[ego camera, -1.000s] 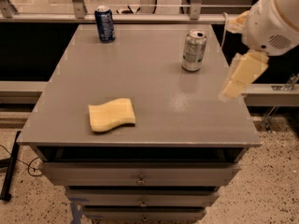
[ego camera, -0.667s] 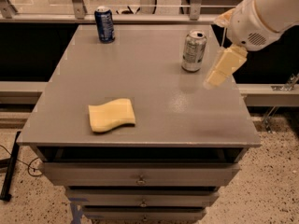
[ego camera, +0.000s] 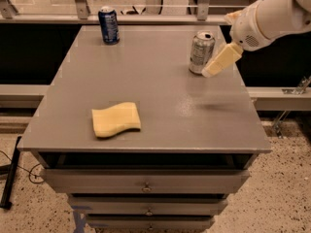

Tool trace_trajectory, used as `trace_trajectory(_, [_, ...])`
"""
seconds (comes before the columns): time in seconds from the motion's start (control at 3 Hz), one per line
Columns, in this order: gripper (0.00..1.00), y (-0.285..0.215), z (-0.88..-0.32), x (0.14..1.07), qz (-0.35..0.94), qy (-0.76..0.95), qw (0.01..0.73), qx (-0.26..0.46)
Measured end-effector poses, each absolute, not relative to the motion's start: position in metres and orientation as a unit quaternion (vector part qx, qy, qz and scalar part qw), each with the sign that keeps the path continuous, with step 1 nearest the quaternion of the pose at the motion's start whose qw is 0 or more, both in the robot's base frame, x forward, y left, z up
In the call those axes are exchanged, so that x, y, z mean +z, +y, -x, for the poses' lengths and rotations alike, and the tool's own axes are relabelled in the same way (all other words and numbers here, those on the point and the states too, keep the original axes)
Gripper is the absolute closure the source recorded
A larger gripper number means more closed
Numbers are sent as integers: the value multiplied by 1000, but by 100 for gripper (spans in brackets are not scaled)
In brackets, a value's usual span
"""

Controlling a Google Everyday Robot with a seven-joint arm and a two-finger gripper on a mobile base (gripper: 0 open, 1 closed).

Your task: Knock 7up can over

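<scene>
The cream-coloured end effector [ego camera: 211, 70] is seen at the two o'clock part of the tabletop [ego camera: 160, 81], angled downward; how wide it is set cannot be told. Just at its eleven o'clock, the silver 7up can [ego camera: 201, 52] is stood upright, with contact unclear. A dark blue can [ego camera: 109, 25] is placed at eleven o'clock and a yellow sponge [ego camera: 116, 119] at seven o'clock.

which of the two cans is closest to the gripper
The silver-grey 7up can, standing at the right: the gripper is just beside it, on its right. The dark blue can stands far off at the back left.
</scene>
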State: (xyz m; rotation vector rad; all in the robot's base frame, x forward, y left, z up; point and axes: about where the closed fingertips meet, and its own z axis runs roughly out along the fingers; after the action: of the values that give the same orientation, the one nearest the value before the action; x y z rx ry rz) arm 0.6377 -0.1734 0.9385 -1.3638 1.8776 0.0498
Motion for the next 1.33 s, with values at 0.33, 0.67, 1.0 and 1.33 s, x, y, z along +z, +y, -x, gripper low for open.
trace_trajectory(0.33, [0, -184, -666, 923, 493, 755, 430, 52])
trace_trajectory(0.67, [0, -182, -680, 907, 452, 760, 455, 101])
trace_trajectory(1.0, [0, -167, -684, 895, 424, 755, 473, 162])
trace_trajectory(1.33, [0, -140, -678, 891, 418, 739, 481, 219])
